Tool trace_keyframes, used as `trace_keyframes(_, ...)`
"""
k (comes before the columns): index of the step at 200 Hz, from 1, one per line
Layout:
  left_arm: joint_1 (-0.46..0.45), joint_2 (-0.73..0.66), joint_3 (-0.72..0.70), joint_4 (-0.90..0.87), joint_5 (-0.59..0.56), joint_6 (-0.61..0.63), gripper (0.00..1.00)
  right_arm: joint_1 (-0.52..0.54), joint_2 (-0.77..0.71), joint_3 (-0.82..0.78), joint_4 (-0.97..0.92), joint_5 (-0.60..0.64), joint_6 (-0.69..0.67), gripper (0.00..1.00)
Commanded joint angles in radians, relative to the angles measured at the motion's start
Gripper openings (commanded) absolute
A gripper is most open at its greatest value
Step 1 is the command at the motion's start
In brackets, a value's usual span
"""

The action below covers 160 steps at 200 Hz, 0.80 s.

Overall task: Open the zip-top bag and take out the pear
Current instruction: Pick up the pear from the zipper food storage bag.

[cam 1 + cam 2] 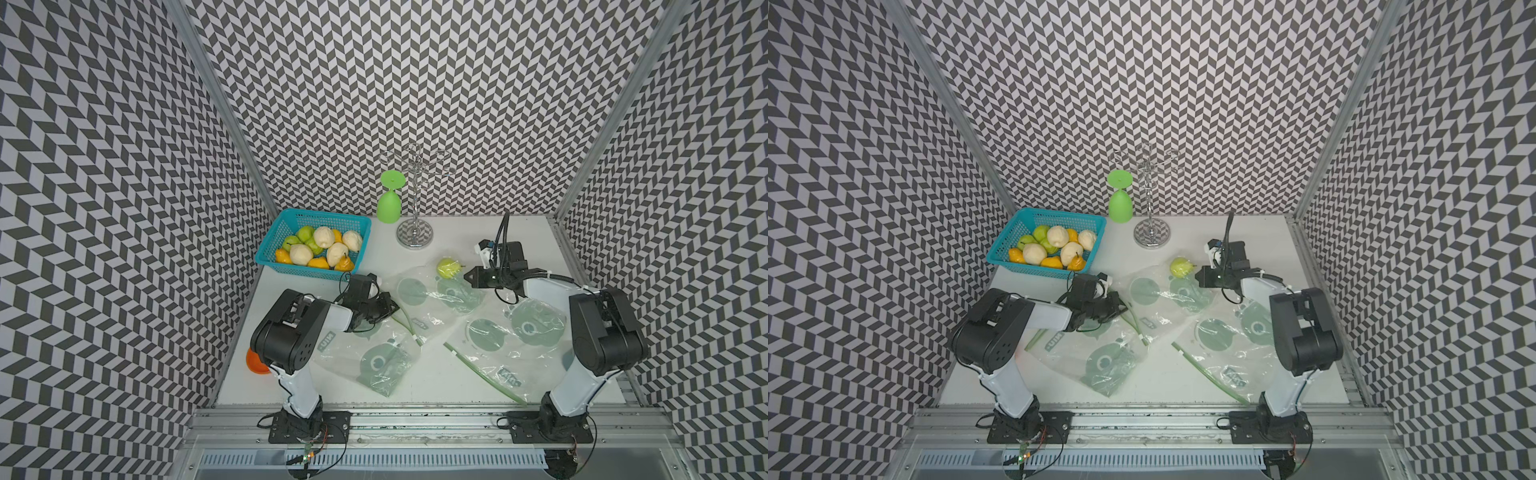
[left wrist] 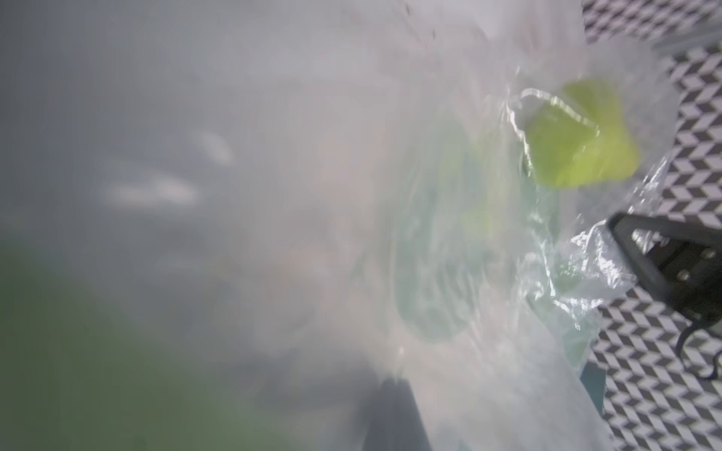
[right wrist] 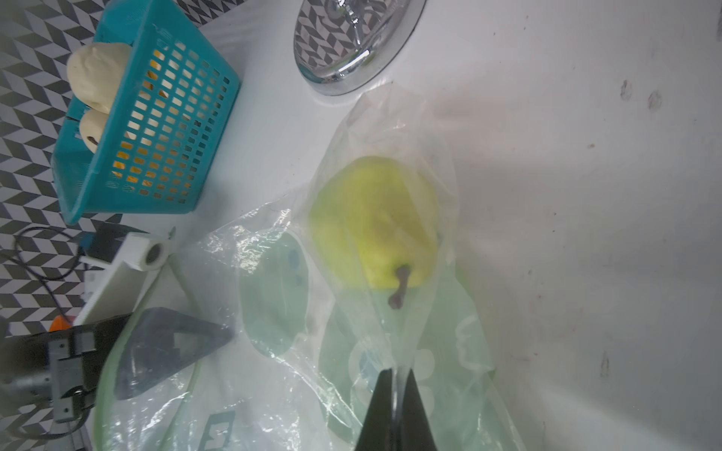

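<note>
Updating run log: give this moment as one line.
left gripper: shut on bag | right gripper: shut on bag | pear: in bag

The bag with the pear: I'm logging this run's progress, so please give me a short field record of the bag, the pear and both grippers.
zip-top bag: crumpled on the table, between the two grippers
pear: inside the bag at its far end, stem toward the right gripper
right gripper: shut, pinching the bag's film just short of the stem
left gripper: shut, at the bag's green zip edge; whether it grips the edge is unclear
basket: holds loose fruit, beyond the left gripper
task status: pear not yet out
</note>
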Motion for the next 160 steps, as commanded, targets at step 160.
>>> trace_keyframes(160,-0.04,0.104,0.027,0.103,0.04,-0.009,0.1,0.011,-0.296,-0.026,-0.149,-0.015,0.021,0.11)
